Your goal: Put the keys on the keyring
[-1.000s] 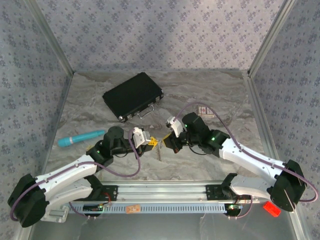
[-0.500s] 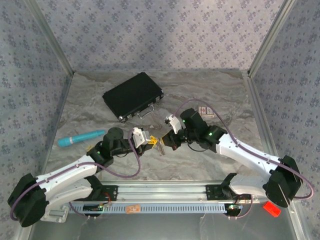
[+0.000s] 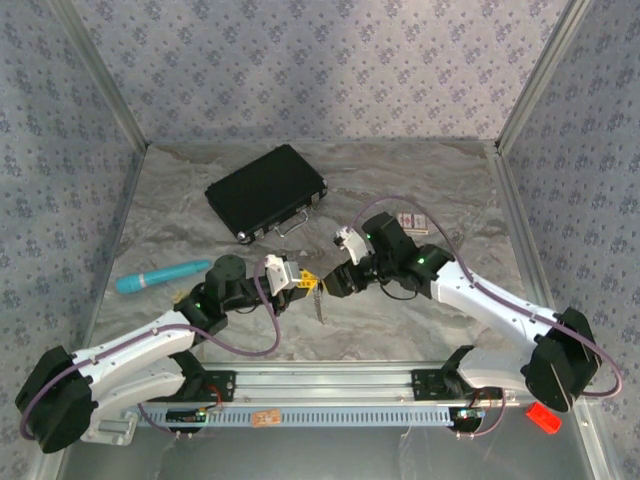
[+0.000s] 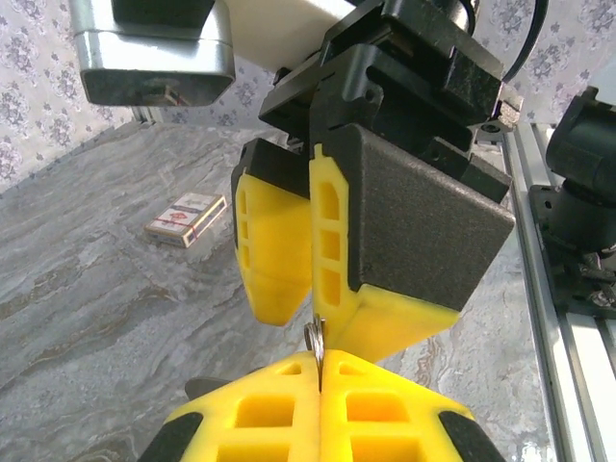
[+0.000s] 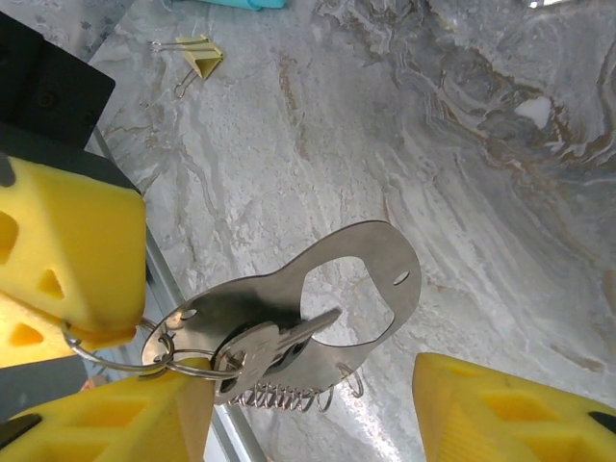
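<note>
1. The left gripper (image 4: pixel 320 371) is clenched on the keyring (image 4: pixel 315 339). In the left wrist view the thin wire ring sits edge-on, nipped between its 2 yellow fingertips.
2. From above, the keyring hangs clear of the marble table (image 3: pixel 400 170). It is on the near side of the black case (image 3: pixel 266 190), toward the arm bases and a little right of the case's handle.
3. The right gripper (image 3: pixel 334 284) meets the left gripper tip to tip at that spot, nearer the bases than the case. Its jaws are released: in the right wrist view its 2 yellow fingers (image 5: pixel 500 409) stand apart and clamp nothing.
4. A flat metal bottle opener (image 5: pixel 327 284) dangles from the ring between those parted fingers. 1 silver key (image 5: pixel 265 348) lies across it, its head at the ring.
5. A teal cylinder (image 3: pixel 155 278) lies left of the case and nearer the bases. A pack of cards (image 3: pixel 412 222) lies to the right of the case.
6. A yellow binder clip (image 5: pixel 197 56) rests on the marble. It lies left of the case and nearer the bases.
</note>
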`<act>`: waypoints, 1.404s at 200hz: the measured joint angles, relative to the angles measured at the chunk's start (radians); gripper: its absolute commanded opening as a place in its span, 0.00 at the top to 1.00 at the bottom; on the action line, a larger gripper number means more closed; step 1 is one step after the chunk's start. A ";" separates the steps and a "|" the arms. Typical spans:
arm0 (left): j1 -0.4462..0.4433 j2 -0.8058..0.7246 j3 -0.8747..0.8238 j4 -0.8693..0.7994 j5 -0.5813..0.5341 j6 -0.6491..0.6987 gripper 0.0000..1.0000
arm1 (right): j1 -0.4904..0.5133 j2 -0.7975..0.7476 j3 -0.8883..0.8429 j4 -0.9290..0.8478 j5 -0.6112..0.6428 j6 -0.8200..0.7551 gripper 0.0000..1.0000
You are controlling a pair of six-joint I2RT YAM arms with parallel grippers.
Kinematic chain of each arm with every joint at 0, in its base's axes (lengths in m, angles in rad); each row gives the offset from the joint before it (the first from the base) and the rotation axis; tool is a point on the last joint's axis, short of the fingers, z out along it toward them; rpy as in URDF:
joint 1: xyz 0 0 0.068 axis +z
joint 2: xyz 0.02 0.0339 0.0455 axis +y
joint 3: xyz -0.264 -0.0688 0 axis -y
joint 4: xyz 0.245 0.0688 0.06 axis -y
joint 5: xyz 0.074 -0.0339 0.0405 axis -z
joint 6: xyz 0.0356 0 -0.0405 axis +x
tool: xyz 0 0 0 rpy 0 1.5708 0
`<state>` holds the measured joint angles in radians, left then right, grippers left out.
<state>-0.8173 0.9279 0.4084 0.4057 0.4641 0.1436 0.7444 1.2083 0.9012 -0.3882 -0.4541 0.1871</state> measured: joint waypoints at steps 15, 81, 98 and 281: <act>-0.002 0.004 -0.004 0.020 0.009 -0.012 1.00 | 0.000 -0.047 -0.007 0.003 0.013 -0.048 0.41; -0.003 0.082 -0.019 0.092 0.069 -0.075 1.00 | 0.034 -0.292 -0.254 0.301 -0.010 -0.427 0.54; -0.003 0.090 -0.019 0.101 0.086 -0.080 1.00 | 0.034 -0.256 -0.254 0.326 -0.020 -0.469 0.60; -0.003 0.095 -0.021 0.113 0.126 -0.082 1.00 | 0.034 -0.167 -0.238 0.330 -0.119 -0.529 1.00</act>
<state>-0.8200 1.0229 0.3878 0.5186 0.5900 0.0620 0.7788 1.0412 0.6628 -0.0578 -0.5735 -0.3424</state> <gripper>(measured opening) 0.043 0.051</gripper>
